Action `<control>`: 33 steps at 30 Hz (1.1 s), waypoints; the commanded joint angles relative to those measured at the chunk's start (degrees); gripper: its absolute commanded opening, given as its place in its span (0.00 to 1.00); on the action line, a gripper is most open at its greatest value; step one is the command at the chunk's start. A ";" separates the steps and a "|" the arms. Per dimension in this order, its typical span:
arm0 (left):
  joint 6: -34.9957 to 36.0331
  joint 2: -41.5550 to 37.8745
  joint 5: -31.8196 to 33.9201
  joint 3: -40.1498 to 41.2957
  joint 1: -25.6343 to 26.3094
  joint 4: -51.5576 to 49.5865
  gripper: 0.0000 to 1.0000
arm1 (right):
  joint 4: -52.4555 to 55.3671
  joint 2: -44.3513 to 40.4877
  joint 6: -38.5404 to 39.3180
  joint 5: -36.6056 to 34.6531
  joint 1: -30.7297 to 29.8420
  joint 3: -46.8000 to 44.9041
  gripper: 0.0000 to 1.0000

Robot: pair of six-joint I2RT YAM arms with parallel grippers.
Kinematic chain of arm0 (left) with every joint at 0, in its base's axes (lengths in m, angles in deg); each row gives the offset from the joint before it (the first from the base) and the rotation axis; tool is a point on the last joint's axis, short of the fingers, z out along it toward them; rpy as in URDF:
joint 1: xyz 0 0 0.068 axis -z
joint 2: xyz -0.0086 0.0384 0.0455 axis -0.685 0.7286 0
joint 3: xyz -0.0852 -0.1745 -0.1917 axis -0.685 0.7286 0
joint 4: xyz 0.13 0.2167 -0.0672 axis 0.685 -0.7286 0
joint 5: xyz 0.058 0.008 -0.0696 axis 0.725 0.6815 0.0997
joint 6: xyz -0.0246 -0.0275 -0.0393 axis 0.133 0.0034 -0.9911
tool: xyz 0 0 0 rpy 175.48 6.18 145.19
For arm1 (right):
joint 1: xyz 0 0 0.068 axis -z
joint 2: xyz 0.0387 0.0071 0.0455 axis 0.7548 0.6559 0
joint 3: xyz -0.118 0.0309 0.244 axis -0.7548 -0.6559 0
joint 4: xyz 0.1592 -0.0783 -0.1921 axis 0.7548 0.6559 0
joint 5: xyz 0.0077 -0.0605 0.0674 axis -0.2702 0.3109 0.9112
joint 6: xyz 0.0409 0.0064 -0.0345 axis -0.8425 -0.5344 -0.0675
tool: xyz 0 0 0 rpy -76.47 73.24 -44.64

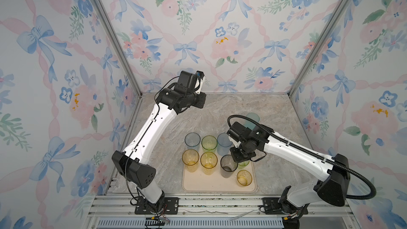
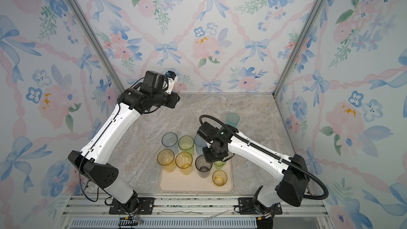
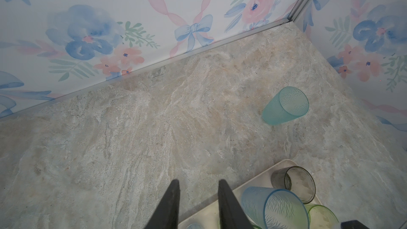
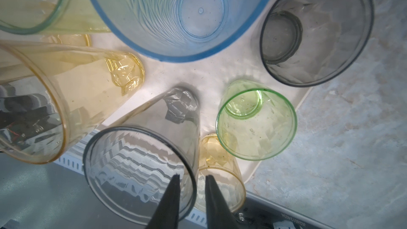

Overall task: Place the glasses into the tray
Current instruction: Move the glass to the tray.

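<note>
Left hand (image 3: 198, 182) hangs over the back of the worktop (image 1: 220, 115), fingers a modest way apart, nothing between them. Over at the tray (image 1: 211, 183), we see the right hand (image 4: 192, 178) straddling the tall smoky glass (image 4: 141, 168) at its rim: one finger inside, one outside, daylight either side, no grip. Amber, green and blue glasses (image 1: 208, 161) crowd the tray around it. The teal glass (image 1: 253, 117) stands alone on the worktop, well behind the tray.
</note>
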 commanded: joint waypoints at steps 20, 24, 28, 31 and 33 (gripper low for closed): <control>1.33 -2.28 -1.69 1.88 -2.37 0.60 0.33 | 0.85 3.31 -2.11 -6.70 -3.35 2.93 0.01; 1.53 -2.33 -1.95 2.06 -2.68 0.60 0.33 | 1.63 3.05 -2.11 -8.47 -3.32 3.97 0.00; 1.62 -2.19 -2.15 2.24 -3.03 0.60 0.34 | 2.51 2.96 -1.81 -9.45 -3.24 4.98 0.00; 1.70 -2.10 -2.37 2.24 -3.16 0.60 0.33 | 2.79 3.25 -1.54 -9.51 -2.98 4.83 0.00; 1.70 -2.18 -2.42 2.24 -3.21 0.59 0.33 | 2.80 3.27 -1.42 -9.55 -2.79 4.54 0.00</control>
